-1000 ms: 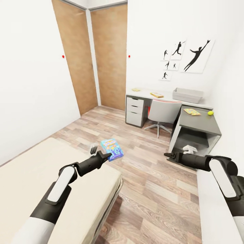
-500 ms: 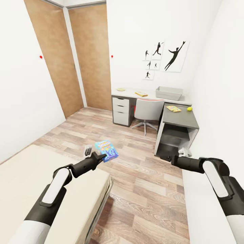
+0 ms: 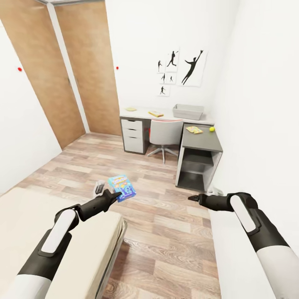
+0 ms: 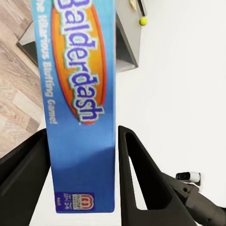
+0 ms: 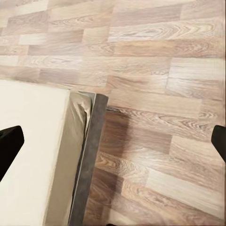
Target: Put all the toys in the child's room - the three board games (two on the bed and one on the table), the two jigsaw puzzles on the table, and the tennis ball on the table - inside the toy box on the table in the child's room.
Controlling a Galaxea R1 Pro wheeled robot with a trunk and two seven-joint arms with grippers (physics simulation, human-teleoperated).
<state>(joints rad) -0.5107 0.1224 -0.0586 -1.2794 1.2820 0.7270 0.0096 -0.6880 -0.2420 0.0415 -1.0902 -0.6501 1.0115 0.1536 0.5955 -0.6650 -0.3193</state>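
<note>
Left gripper point(image 3: 113, 194) held out over the near corner of the bed point(image 3: 25, 216), jaws pinching the blue board game point(image 3: 121, 187) by its lower edge. In the left wrist view the same board game point(image 4: 77, 94) sits between the two black fingers point(image 4: 136, 174), printed face up, white "Balderdash" title on an orange oval, fingers touching both long edges. Box carried clear of the wood plank floor point(image 3: 166, 232), well apart from the desk point(image 3: 199, 143).

Right gripper point(image 3: 194, 199) stretched forward above the floor near a second white surface at the right edge. Only its fingertips point(image 5: 9, 146) at the two sides of the right wrist view, far apart, so jaws spread with nothing between them; below them the bed's corner point(image 5: 33, 155) and floorboards.

Across the room, the L-shaped desk against the far wall: light grey top with white drawers point(image 3: 133, 135), dark grey wing on the right. Toy box point(image 3: 188, 111) on the light top near the corner. Yellow-toned flat item point(image 3: 156, 113) left of it, another small one point(image 3: 131, 109) at the far left end. On the dark wing a jigsaw puzzle point(image 3: 194, 130) with the tennis ball point(image 3: 211, 129) just beside it, also visible at the left wrist point(image 4: 143, 21). Grey swivel chair point(image 3: 165, 133) tucked at the desk. Black baseball-player silhouettes point(image 3: 180, 68) on the wall above; two wooden doors point(image 3: 62, 79) at left.
</note>
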